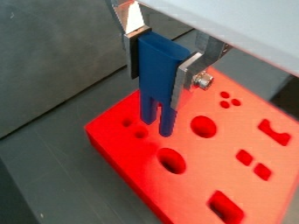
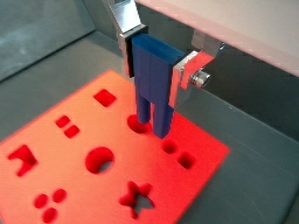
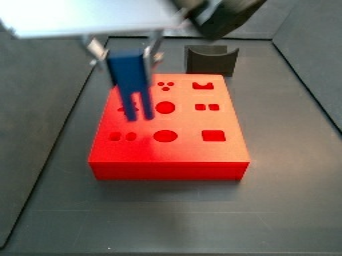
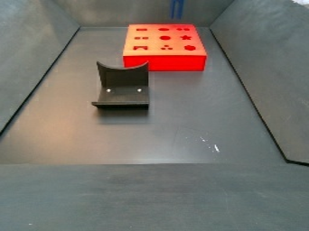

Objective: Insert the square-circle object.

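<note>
Wrist views both show our end effector (image 1: pixel 156 61) closed on the square-circle object (image 1: pixel 156 80), a small bright blue plastic peg with a tall narrow body ending in two thin parallel legs. The silver finger plates (image 2: pixel 187 70) clamp its upper body from either side, and the peg hangs upright, legs down.

We take the big red plastic board with shaped holes (image 3: pixel 171 128) as our landmark. The peg hovers above the board, over the edge that carries a small square hole and a small round hole side by side (image 3: pixel 123 135). In a wrist view the leg tips (image 2: pixel 156 125) sit close above the board's top face near that pair, but we cannot tell whether they touch it or have entered.

We judge the step in hand to be the final alignment and descent. To do it well, we should match the square leg to the square hole and the round leg to the round one, keep the peg vertical, and lower slowly so a slight offset does not jam a leg on the rim. We should release only once the body seats.

Away from the board, a dark grey curved block (image 4: pixel 121 87) rests on the dark desk (image 4: pixel 182 126), well clear of the work.
</note>
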Tool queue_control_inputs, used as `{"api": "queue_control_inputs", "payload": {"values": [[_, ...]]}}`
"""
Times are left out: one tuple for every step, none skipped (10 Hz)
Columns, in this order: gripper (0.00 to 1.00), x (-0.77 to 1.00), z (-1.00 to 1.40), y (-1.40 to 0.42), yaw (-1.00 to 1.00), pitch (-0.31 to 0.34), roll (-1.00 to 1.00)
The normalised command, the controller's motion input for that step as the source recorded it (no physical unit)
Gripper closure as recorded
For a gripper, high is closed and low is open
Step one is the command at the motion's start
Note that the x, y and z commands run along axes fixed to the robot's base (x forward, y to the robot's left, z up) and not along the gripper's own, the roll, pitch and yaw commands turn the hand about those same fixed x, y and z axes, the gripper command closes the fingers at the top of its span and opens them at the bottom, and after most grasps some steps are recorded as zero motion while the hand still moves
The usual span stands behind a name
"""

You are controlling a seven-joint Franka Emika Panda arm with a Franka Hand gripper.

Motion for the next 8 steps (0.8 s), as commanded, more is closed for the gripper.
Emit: {"api": "queue_control_inputs", "payload": {"values": [[1.00,-0.43,-0.63,-0.05,-0.01,-0.057,0.06],[1.00,-0.30,-0.49,-0.07,0.00,-0.067,0.01],[1.00,-0.02,-0.28,-0.15,0.00,-0.043,0.00],[1.00,0.00,-0.27,-0.14,0.00,-0.033,0.01],[1.00,0.00,-0.25,-0.17,0.01,-0.016,0.01],[1.00,-0.01,-0.26,-0.02,0.00,0.000,0.04],[1.00,-0.04,-0.15,0.00,0.00,0.000,0.03],[1.00,0.05,-0.01,0.07,0.00,0.039,0.00]]}}
